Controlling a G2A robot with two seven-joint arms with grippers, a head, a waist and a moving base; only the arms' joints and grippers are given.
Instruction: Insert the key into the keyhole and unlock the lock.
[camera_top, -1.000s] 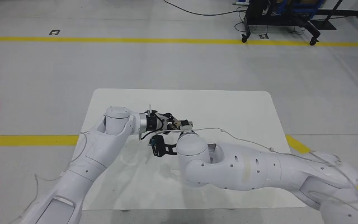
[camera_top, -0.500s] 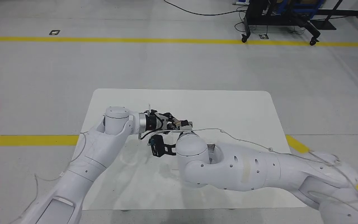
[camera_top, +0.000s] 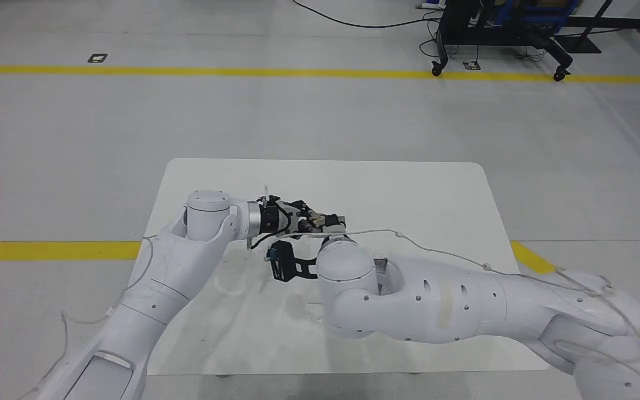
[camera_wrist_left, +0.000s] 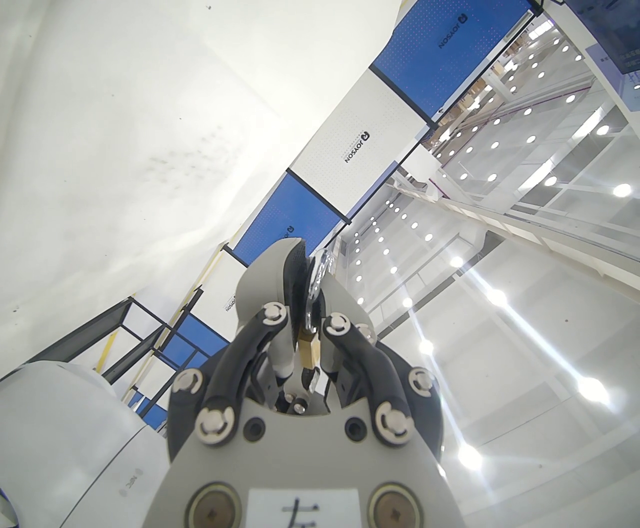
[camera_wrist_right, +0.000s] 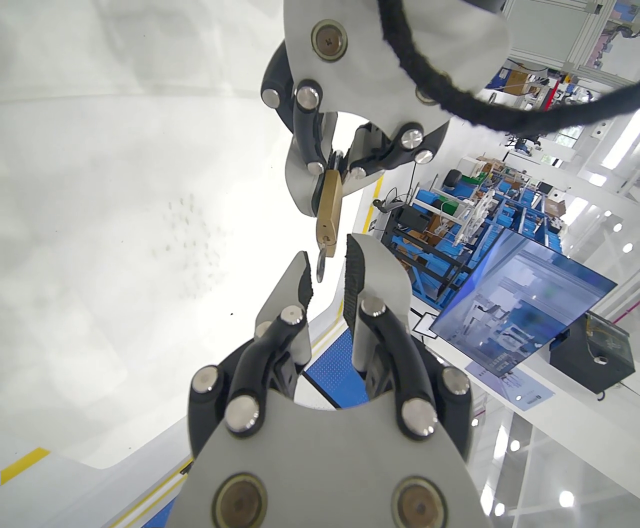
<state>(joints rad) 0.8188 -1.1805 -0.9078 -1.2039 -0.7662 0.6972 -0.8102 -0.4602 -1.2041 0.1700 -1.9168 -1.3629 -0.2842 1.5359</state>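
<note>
The left gripper (camera_wrist_left: 312, 282) is clamped on the brass padlock (camera_wrist_right: 330, 205), holding it above the middle of the tabletop (camera_top: 440, 200). The key (camera_wrist_right: 321, 262) already sits in the keyhole (camera_wrist_right: 327, 241) — the right gripper (camera_wrist_right: 328, 266), fingers apart, straddles its head. Next, I judge: pinch the key's head and turn.

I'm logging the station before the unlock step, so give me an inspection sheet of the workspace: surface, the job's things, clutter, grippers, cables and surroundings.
Surface: white table, faint scuff marks.
Job's things: brass padlock; key sticking out of its keyhole end.
Clutter: nothing seen.
Grippers: left gripper shut on the padlock; right gripper open, a finger on either side of the key's head.
Cables: thin white cable running over the right arm; black cable on the floor.
Surroundings: yellow floor line; black cart.
</note>
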